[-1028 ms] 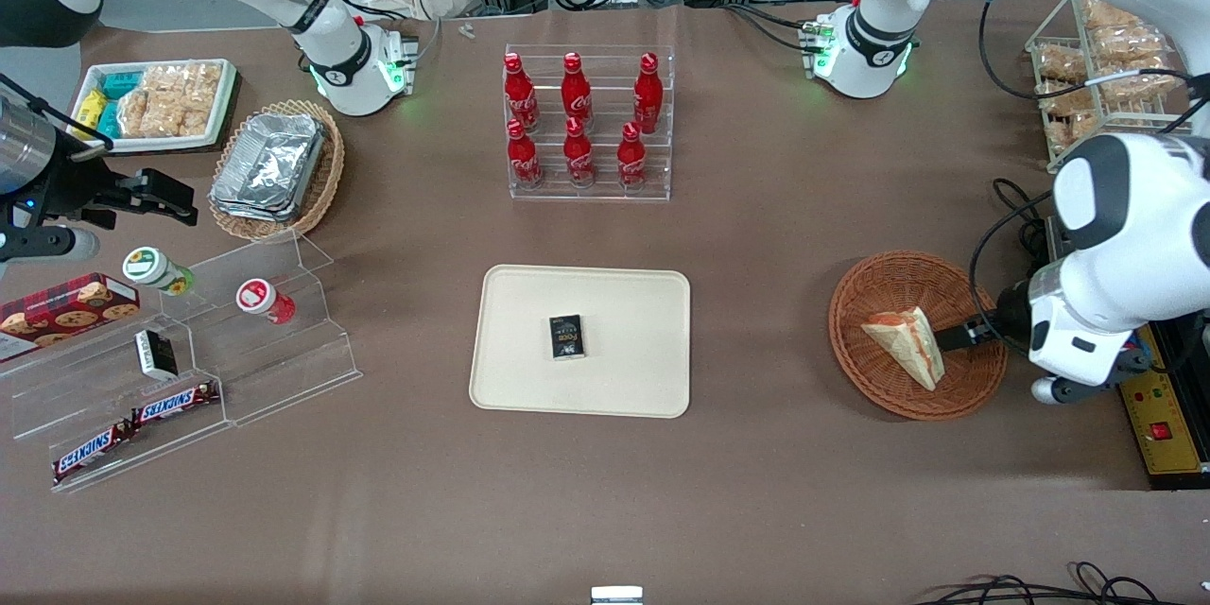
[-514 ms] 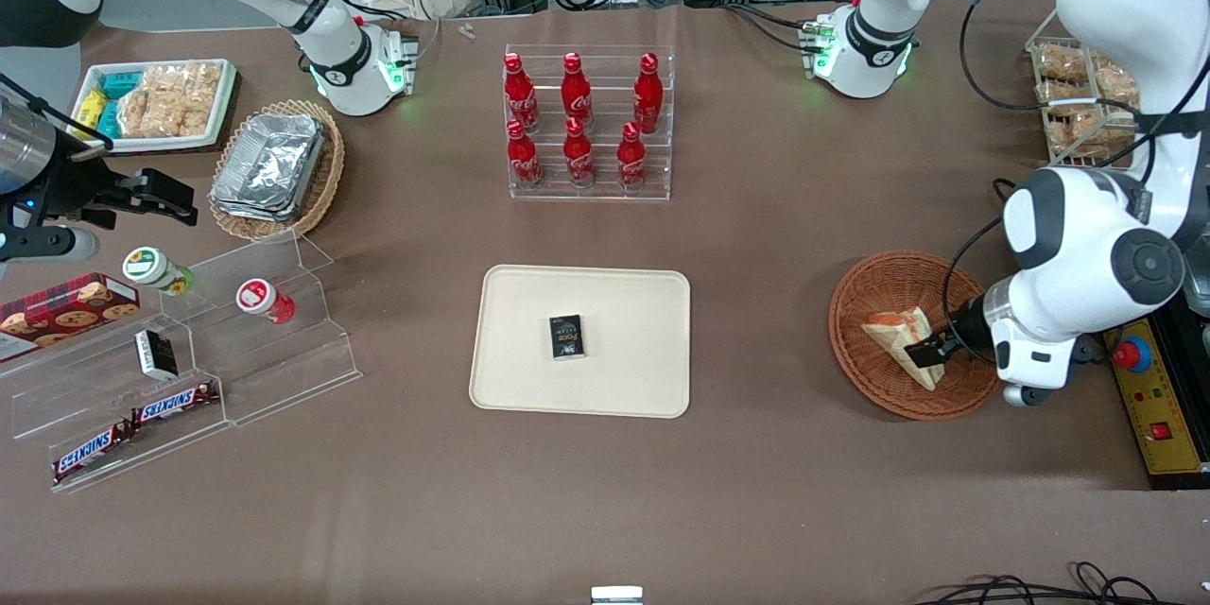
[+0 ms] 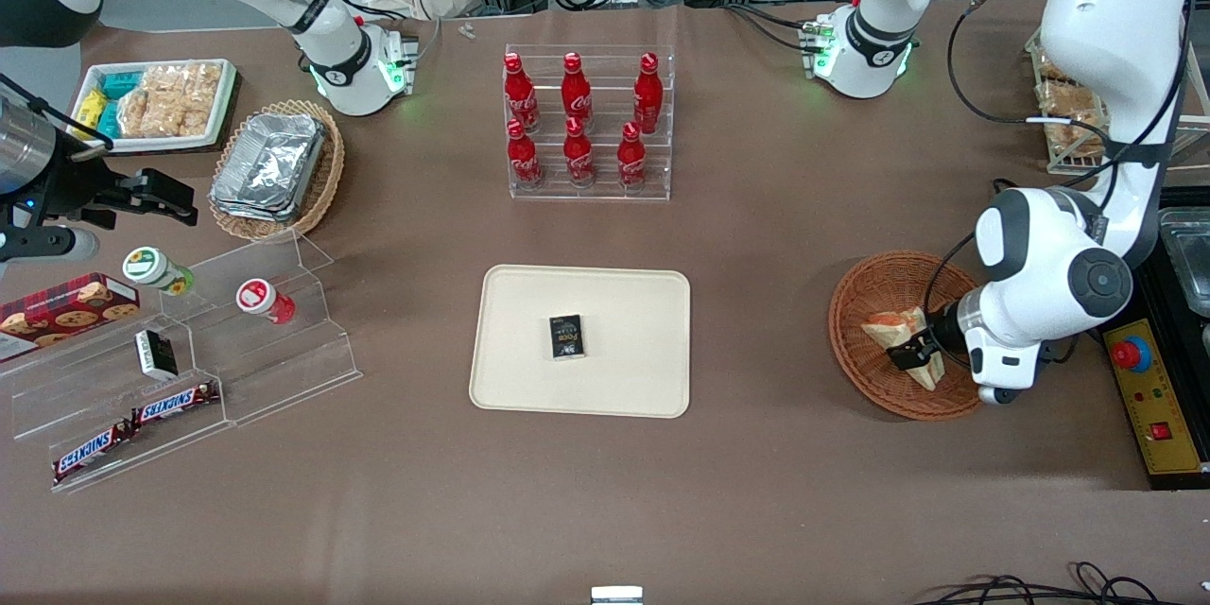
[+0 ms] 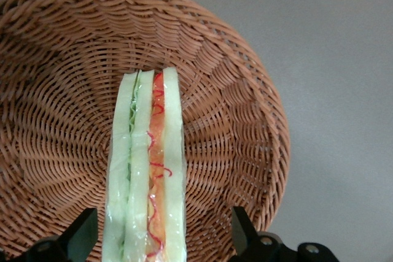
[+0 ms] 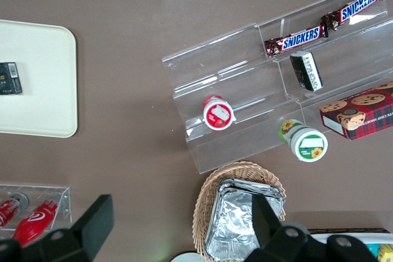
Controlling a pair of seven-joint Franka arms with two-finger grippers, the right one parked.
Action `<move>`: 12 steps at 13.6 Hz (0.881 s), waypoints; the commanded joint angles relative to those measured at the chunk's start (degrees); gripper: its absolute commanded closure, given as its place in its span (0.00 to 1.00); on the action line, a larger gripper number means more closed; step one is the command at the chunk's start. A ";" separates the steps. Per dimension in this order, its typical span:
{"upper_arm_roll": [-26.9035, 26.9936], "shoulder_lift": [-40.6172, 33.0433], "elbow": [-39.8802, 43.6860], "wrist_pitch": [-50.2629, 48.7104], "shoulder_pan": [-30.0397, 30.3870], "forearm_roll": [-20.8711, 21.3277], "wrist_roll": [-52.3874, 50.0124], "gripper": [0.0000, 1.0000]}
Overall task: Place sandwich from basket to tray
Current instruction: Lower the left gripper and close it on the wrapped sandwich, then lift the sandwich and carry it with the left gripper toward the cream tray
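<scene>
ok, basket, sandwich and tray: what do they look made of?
Basket: reddish-brown woven wicker, matte, weave visible. Sandwich: pale bread layers under what looks like glossy clear film; could be a replica. Tray: smooth cream plastic, probably. Gripper open, straddling the sandwich.

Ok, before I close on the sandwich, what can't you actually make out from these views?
- Front view: the gripper covers part of the sandwich, so finger contact is hidden.
- Left wrist view: the sandwich end nearest the camera is cut off by the edge; the open fingertips are only partly in view.
- The basket floor under the sandwich is hidden.
</scene>
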 commanded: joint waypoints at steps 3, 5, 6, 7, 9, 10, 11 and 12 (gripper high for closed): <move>0.76 0.03 -3.12 4.32 0.56 0.33 -0.94 0.09; 0.77 0.12 -3.21 4.42 0.56 0.33 -1.03 0.22; 0.68 0.12 -3.21 4.42 0.56 0.33 -1.03 0.37; 0.68 0.03 -3.12 4.34 0.56 0.33 -1.12 0.58; 0.59 -0.66 -2.33 2.85 0.30 0.33 -1.03 0.72; 0.50 -1.19 -1.55 0.75 0.13 0.33 -1.03 0.75; 0.42 -2.15 -0.84 -2.40 -0.14 0.33 -1.03 0.88; 0.15 -3.12 -0.05 -5.30 -0.23 0.25 -1.12 0.99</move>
